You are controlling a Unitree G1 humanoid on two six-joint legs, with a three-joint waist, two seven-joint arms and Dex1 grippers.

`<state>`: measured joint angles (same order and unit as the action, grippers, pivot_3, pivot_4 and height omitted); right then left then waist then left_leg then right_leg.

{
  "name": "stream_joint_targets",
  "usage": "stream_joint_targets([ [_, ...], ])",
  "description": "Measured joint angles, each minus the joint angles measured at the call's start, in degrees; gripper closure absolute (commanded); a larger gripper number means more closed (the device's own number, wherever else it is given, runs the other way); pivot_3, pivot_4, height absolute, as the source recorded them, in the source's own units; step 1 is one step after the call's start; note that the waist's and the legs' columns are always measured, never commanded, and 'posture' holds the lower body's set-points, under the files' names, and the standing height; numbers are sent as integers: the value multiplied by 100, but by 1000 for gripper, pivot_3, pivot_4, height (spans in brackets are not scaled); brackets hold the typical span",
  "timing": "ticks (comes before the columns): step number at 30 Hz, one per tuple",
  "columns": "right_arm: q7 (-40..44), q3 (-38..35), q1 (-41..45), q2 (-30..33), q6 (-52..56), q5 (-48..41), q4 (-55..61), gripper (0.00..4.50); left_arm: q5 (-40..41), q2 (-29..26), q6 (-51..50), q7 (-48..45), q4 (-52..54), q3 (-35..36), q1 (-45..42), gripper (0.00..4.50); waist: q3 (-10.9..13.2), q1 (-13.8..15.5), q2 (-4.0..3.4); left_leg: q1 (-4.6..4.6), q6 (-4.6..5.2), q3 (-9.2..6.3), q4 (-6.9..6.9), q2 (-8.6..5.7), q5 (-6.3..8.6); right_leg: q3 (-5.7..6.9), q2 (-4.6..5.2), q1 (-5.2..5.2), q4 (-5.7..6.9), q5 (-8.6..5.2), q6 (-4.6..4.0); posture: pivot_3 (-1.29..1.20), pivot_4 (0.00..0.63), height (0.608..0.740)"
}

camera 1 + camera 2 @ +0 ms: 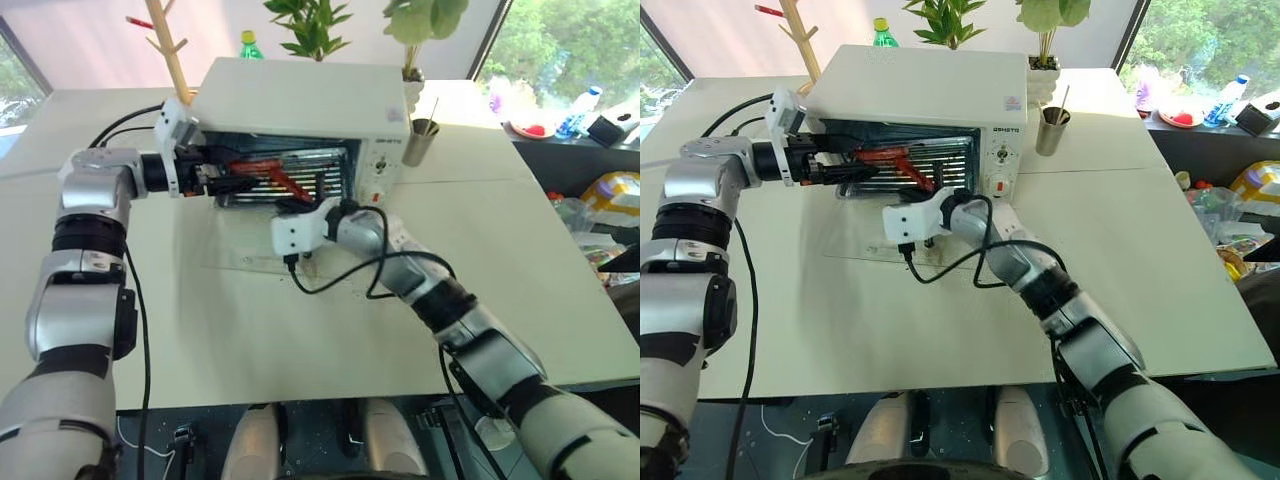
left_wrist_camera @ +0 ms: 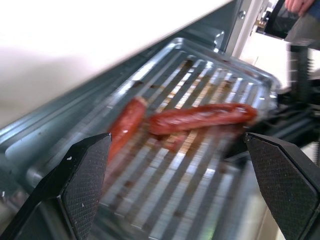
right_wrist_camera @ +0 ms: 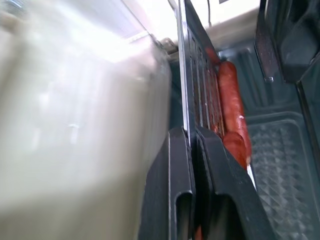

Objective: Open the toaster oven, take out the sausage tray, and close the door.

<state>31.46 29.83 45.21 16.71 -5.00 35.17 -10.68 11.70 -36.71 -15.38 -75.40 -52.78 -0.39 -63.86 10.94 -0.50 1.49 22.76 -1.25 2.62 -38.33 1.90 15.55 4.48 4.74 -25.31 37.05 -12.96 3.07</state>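
One cream table (image 1: pixel 300 330), sunlit windows (image 1: pixel 560 40) behind.

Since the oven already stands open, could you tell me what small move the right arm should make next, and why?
Probably keep drawing the sausage tray straight out of the toaster oven. The right gripper is shut on the tray's rim, the door lies open, and most of the tray sits inside. The left gripper waits open beside it.
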Motion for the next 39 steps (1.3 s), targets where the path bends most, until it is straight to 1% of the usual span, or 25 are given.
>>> stream_joint_targets([
  [3, 143, -48, -422, 282, -74, -77, 665, 4460, -54, -3, 55, -11, -164, -3, -5, 0, 1, -11, 2, -1, 0, 0, -4, -1, 0, 0, 1, 0, -3, 0, 0, 0, 150, 717],
  [6, 170, -85, -596, 474, -159, -117, 987, 4460, -87, -4, 58, -64, -267, -2, -11, 0, 2, -3, 4, -3, 0, -3, -5, -1, 0, 2, 0, 0, -4, -1, 0, 0, 150, 717],
  [14, 191, -139, -932, 843, -408, -210, 1352, 4460, -88, -11, -76, -164, -309, 6, -110, 0, 4, 9, 8, 6, 1, -4, -7, -3, 0, 6, 4, 0, -5, -1, 1, 0, 150, 717],
  [18, 226, -161, -1080, 999, -538, -237, 1478, 4460, -28, -61, -368, -212, -272, 121, -124, 0, 5, 1, 10, 5, 1, -6, -12, -3, 0, 6, 3, 0, -7, -1, 1, 0, 150, 717],
  [21, 336, -190, -1237, 1184, -619, -296, 1655, 4460, 137, -287, -833, -399, -7, 180, -114, 0, 6, -7, 13, 8, 1, -8, -16, -3, 1, 7, 3, 0, -6, -2, 2, 0, 150, 717],
  [22, 373, -213, -1294, 1224, -640, -330, 1726, 4460, 188, -389, -1018, -474, 143, 202, -83, 0, 7, -11, 13, 9, 1, -9, -17, -2, 1, 7, 3, -1, -6, -2, 2, 0, 150, 717],
  [24, 469, -276, -1469, 1426, -735, -468, 1936, 4460, 404, -780, -1543, -714, 556, 345, 95, 0, 7, -30, 13, 9, 1, -9, -17, -1, 1, 7, 3, -1, -6, -3, 3, 0, 150, 717],
  [27, 577, -401, -1614, 1643, -846, -617, 2074, 4460, 779, -1211, -2411, -894, 1244, 567, 533, 0, 7, -11, 13, 8, 1, -14, -24, 0, 1, 8, 3, 1, -5, -4, 5, 0, 150, 717],
  [30, 636, -531, -1733, 1860, -1079, -750, 2176, 4460, 1285, -1545, -3456, -865, 2156, 873, 1272, 0, 7, -14, 13, 18, 10, -18, -50, 3, 7, 8, 5, 4, 1, -5, 6, 0, 150, 717],
  [33, 671, -620, -1825, 2092, -1371, -854, 2186, 4460, 1848, -1739, -4612, -558, 2954, 1385, 2027, 0, 7, -14, 14, 28, 14, -24, -69, 6, 9, 9, 5, 3, 0, -5, 7, 0, 150, 717],
  [36, 670, -767, -1899, 2223, -1690, -965, 2195, 4460, 2549, -1659, -5794, -61, 4066, 2217, 3097, 0, 8, -24, 12, 26, 14, -38, -72, 6, 9, 3, 11, 4, 4, -7, 10, 0, 150, 717],
  [37, 670, -813, -1922, 2289, -1777, -977, 2195, 4460, 2705, -1462, -6213, 204, 4281, 2537, 3298, 0, 8, -3, 13, 26, 14, -47, -75, 6, 9, 7, 10, 7, 3, -7, 10, 0, 150, 717],
  [39, 670, -866, -1927, 2299, -1882, -1018, 2192, 4460, 2897, -993, -6988, 776, 4399, 3123, 3391, 0, 5, 24, 18, 29, 12, -53, -84, 3, 8, 21, 7, 16, 5, -7, 10, 0, 150, 717],
])
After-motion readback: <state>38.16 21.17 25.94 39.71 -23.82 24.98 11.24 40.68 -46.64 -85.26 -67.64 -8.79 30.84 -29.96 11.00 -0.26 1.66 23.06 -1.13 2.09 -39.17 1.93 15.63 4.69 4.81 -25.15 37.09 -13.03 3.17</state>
